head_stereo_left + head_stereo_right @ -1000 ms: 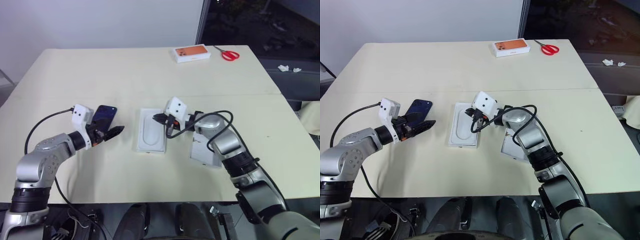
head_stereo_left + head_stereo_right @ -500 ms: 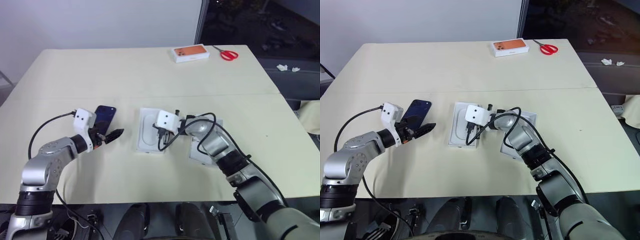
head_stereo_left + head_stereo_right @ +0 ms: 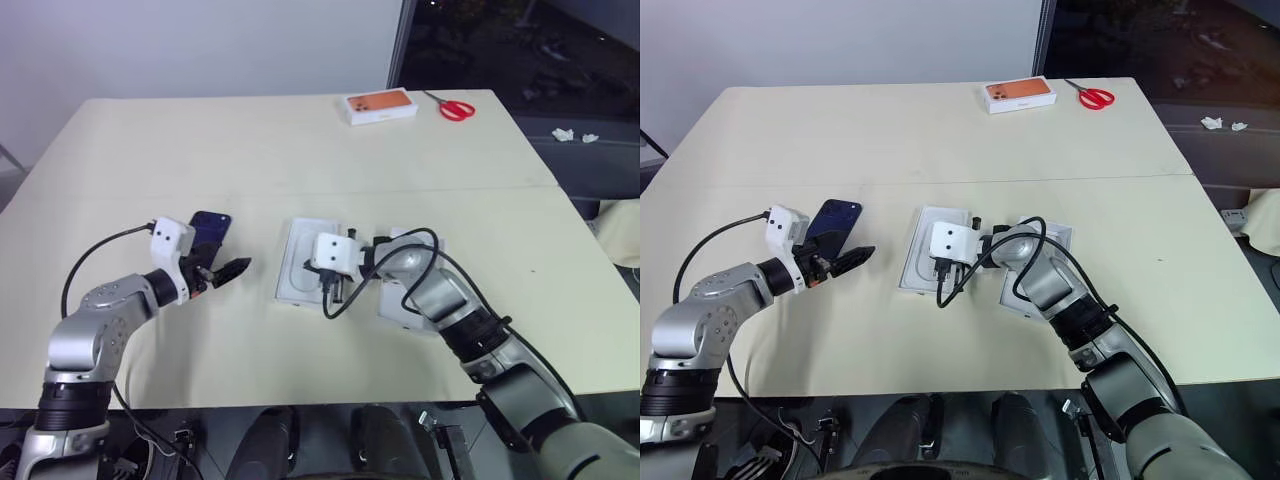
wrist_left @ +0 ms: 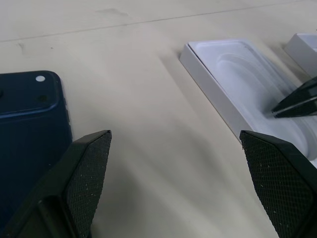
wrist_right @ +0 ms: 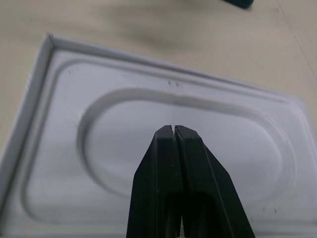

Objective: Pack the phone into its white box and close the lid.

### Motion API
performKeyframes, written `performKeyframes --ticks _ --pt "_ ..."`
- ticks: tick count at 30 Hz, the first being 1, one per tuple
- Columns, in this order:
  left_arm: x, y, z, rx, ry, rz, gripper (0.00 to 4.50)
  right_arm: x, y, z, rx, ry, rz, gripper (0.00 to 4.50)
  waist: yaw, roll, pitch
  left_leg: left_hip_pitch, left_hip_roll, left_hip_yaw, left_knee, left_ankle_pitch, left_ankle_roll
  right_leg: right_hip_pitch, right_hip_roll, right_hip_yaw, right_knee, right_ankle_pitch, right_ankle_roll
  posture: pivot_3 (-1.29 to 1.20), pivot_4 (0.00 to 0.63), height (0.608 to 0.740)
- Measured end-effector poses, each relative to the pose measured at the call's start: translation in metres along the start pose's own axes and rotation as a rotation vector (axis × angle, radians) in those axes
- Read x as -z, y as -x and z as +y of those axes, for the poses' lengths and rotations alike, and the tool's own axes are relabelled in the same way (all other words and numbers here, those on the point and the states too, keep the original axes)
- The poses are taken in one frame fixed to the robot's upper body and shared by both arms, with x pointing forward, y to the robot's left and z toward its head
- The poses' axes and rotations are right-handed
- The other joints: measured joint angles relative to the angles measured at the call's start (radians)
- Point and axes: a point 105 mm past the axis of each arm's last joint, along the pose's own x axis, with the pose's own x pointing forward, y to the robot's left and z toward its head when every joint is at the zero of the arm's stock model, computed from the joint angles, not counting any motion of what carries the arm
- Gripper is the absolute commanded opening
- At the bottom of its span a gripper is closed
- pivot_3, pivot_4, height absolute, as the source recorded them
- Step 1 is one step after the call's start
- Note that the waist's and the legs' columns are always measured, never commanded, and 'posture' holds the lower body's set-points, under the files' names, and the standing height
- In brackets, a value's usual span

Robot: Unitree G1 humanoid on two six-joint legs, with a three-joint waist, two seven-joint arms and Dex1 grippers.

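Head views, tabletop [image 3: 300,150]: a beige surface is being seen, with an orange-pictured box [image 3: 381,105] and red scissors [image 3: 458,108] lying at its far edge.
Head views, phone [image 3: 209,231]: it is being seen lying flat on the tabletop, partly hidden behind the left arm's white wrist block, well apart from the white box.
Head views, white insert [image 3: 303,268]: it is lying near the middle, with its oval recess facing up.
Head views, white box [image 3: 1024,290]: it is lying just beside the insert, largely covered by the right arm.
Head views, right pincer [image 3: 334,290]: it is being held over the insert's middle.
Left wrist view, left pincer [image 4: 190,183]: the two black fingers [image 4: 84,173] are being held wide apart, with nothing between them; the phone is being seen beside one finger, the insert beyond the other.
Right wrist view, right pincer: the fingers [image 5: 163,188] are being pressed together with nothing gripped, and are hanging over the oval recess.
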Motion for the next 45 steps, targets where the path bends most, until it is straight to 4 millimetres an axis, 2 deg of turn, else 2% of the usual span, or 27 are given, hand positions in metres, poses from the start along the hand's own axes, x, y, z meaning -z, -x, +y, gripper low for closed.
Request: performKeyframes --ticks 2,5,7,9,12,15,23,29,34,37,40,43,45 --pt "-0.001 -0.001 0.000 0.000 -0.003 -0.003 4.39 -0.010 -0.001 -0.008 0.037 -0.010 -0.039 0.09 -0.001 0.000 0.000 0.000 0.000 0.000 0.000 0.000 0.000 0.000 0.000 0.000 0.000 0.000 0.000 0.00 0.150 0.740" --pt "-0.002 -0.002 -0.001 0.003 -0.002 -0.009 4.39 -0.024 0.001 -0.037 0.144 0.033 -0.062 0.09 -0.002 0.000 0.000 0.000 0.000 0.000 0.000 0.001 -0.001 0.000 0.000 0.000 0.000 0.000 0.000 0.00 0.150 0.740" --pt "-0.003 -0.003 -0.002 0.007 0.000 -0.014 4.39 -0.019 0.003 -0.059 0.237 0.077 -0.016 0.09 -0.001 0.000 0.000 0.000 0.000 0.000 0.000 0.001 -0.002 0.000 0.000 0.000 0.000 0.000 0.000 0.00 0.150 0.740" --pt "-0.002 -0.004 -0.002 0.005 -0.001 -0.012 4.39 -0.009 0.004 -0.066 0.275 0.107 0.025 0.09 0.002 0.000 0.000 0.000 0.000 0.000 0.000 0.002 -0.004 0.000 0.000 0.000 0.000 0.000 0.000 0.00 0.150 0.740" --pt "-0.001 -0.004 -0.002 0.000 -0.008 -0.008 4.39 0.007 -0.002 -0.060 0.248 0.146 0.078 0.09 -0.002 0.000 0.000 0.000 0.000 0.001 0.000 0.003 -0.004 0.000 0.000 0.000 0.000 0.000 0.000 0.00 0.150 0.740" --pt "-0.001 -0.005 -0.002 0.001 -0.007 -0.008 4.39 0.013 -0.008 -0.053 0.214 0.183 0.101 0.09 -0.007 0.000 0.000 0.000 0.000 0.001 0.000 0.002 -0.004 -0.001 0.001 0.001 0.000 0.000 0.000 0.00 0.150 0.740" --pt "0.000 -0.005 -0.002 -0.001 -0.010 -0.003 4.39 0.016 -0.019 -0.020 0.053 0.212 0.077 0.09 -0.004 0.000 0.000 0.000 0.000 0.000 0.000 0.002 -0.004 0.000 0.001 0.000 0.001 0.000 0.000 0.00 0.150 0.740" --pt "0.000 -0.006 -0.003 -0.001 -0.014 0.001 4.39 0.011 -0.021 -0.009 0.019 0.201 0.050 0.09 -0.004 0.000 0.000 0.000 0.000 0.000 0.000 0.002 -0.004 0.000 0.001 0.000 0.001 0.000 0.000 0.00 0.150 0.740" --pt "0.002 -0.007 -0.003 -0.003 -0.021 0.012 4.39 0.011 -0.018 -0.011 0.032 0.161 0.042 0.09 -0.003 0.000 0.000 0.000 0.000 0.000 0.000 0.002 -0.004 0.000 0.001 0.000 0.001 0.000 0.000 0.00 0.150 0.740" --pt "0.009 -0.011 -0.005 -0.007 -0.059 0.052 4.39 0.003 -0.006 -0.025 0.088 0.039 -0.021 0.09 -0.001 0.000 0.000 0.000 0.000 0.000 0.000 0.002 -0.004 0.000 0.001 0.000 0.001 0.000 0.000 0.00 0.150 0.740" --pt "0.016 -0.015 -0.006 -0.017 -0.102 0.085 4.39 -0.003 0.017 -0.044 0.152 -0.035 -0.079 0.09 0.003 0.000 0.000 0.000 0.000 0.000 0.000 0.001 -0.001 0.000 0.000 0.000 0.000 0.000 0.000 0.00 0.150 0.740" --pt "0.020 -0.016 -0.001 -0.036 -0.101 0.098 4.39 0.011 0.053 -0.058 0.199 -0.064 -0.046 0.09 0.007 0.000 0.000 0.000 0.000 0.000 0.000 0.000 0.000 0.001 0.000 0.000 0.000 0.000 0.000 0.00 0.150 0.740" --pt "0.020 -0.017 0.000 -0.042 -0.104 0.096 4.39 0.024 0.069 -0.052 0.182 -0.069 0.001 0.09 0.005 0.000 0.000 0.000 0.000 0.000 0.000 0.000 0.001 0.001 0.000 0.000 -0.001 0.000 0.000 0.00 0.150 0.740"
